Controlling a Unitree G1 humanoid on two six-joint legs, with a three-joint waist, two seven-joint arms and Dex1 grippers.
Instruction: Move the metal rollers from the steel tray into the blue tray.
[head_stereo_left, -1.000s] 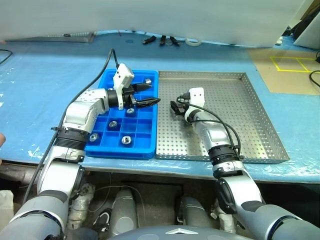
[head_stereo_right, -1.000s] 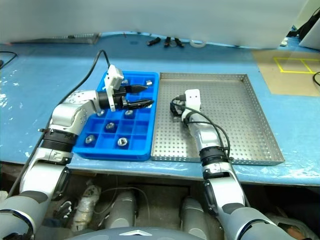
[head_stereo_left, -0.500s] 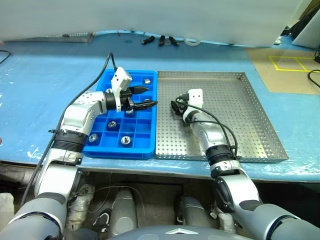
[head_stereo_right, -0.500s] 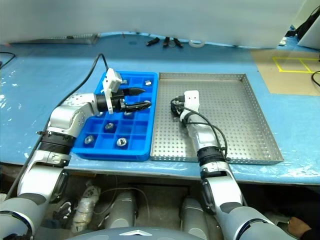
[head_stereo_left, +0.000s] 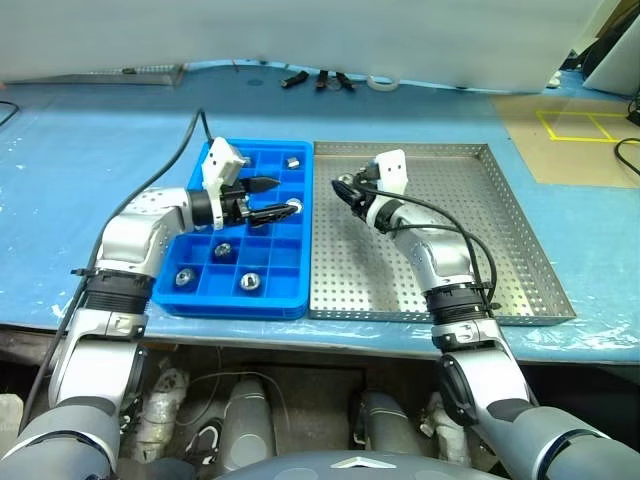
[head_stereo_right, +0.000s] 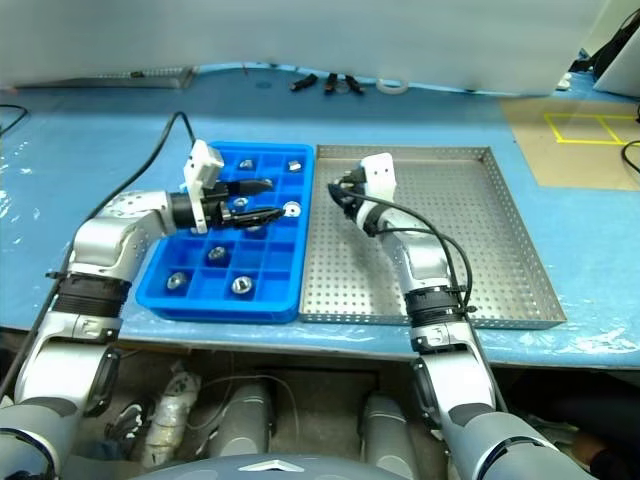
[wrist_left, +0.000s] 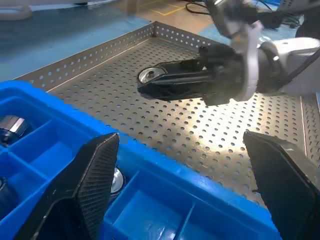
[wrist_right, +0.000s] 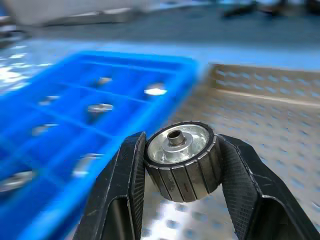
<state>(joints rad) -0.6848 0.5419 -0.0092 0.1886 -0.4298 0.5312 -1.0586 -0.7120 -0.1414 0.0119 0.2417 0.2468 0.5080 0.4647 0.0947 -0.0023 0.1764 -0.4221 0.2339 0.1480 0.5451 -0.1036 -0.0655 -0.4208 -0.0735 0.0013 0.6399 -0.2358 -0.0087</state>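
The right pincer (wrist_right: 180, 165) is clamped on one metal roller (wrist_right: 181, 160), a short ribbed cylinder with a bright face and a small central hole, held between the two black fingers above the left part of the steel tray (head_stereo_left: 500, 240), close to the rim that borders the blue tray (head_stereo_left: 205, 295). The steel tray's perforated floor around it lies bare. The left pincer (head_stereo_left: 272, 198) hangs over the blue tray with its fingers spread wide and nothing between them; its tips point toward the right pincer, and the two stand near each other but apart, with the blue tray's right wall and the steel tray's left rim between them. In the blue tray several rollers sit singly in their compartments: two at the far row (head_stereo_left: 292, 160), one just beside the left pincer's tips (head_stereo_left: 293, 207), and three toward the near side (head_stereo_left: 225, 250) (head_stereo_left: 251, 281) (head_stereo_left: 184, 275). The two trays lie side by side, touching or nearly so, on a surface covered in blue sheeting (head_stereo_left: 90, 170). At the far edge of the surface lie a few small dark tools (head_stereo_left: 320, 79) and a white ring of tape (head_stereo_left: 381, 83), well apart from the trays. To the right, a brown patch bears yellow tape lines (head_stereo_left: 585, 127).
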